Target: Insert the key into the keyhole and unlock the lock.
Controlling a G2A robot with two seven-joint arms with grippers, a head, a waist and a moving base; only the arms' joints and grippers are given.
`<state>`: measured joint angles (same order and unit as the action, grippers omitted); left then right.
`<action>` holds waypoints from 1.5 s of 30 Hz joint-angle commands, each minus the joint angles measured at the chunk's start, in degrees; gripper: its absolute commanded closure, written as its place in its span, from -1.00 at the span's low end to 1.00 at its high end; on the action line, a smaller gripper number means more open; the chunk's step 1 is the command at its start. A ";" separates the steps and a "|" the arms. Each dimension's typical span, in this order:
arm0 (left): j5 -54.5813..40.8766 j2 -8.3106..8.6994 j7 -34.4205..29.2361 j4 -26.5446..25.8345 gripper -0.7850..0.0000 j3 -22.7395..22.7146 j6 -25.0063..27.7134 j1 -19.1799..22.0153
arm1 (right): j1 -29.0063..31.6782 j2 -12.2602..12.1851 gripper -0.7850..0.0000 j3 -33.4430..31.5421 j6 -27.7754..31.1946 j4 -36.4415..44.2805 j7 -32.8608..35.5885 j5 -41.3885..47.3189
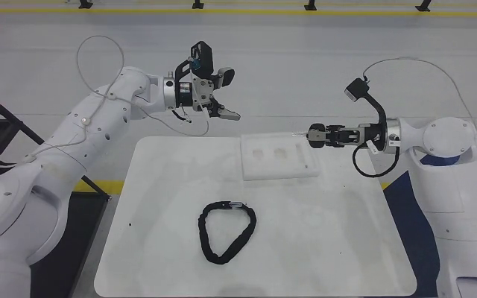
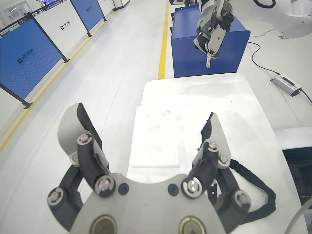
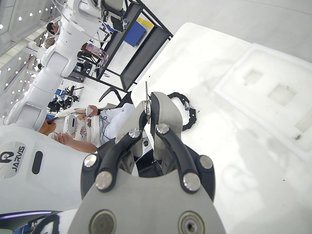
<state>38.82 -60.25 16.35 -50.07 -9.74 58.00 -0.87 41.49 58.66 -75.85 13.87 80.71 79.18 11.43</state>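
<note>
My right tool (image 1: 311, 135) is clamped narrow on the head of the key (image 1: 302, 135). The blade sticks straight out past the fingertips and points toward my other arm. The key hangs in the air by the far edge of a white foam tray (image 1: 276, 170), touching nothing else.

My left tool (image 1: 222, 112) is spread wide and holds nothing. It is raised beyond the far edge of the surface (image 1: 320, 238), well apart from the key.

The foam tray lies flat on the far part of the surface, with square recesses in its top. Closer to me than the tray, near the middle of the surface, lies the lock (image 1: 203, 232). It is a black sleeved chain closed into a loop, with its metal end at the far side of the loop. It lies flat, well apart from both tools and apart from the tray.
</note>
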 commanded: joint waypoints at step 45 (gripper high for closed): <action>20.94 -2.98 -12.24 -2.43 -1.00 0.00 0.00 -17.47 | 0.00 0.00 1.00 0.00 0.00 0.00 0.00 0.00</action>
<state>59.75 -63.24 4.01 -52.51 -9.74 58.00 -18.35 41.49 58.66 -75.85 13.87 80.71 79.18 11.43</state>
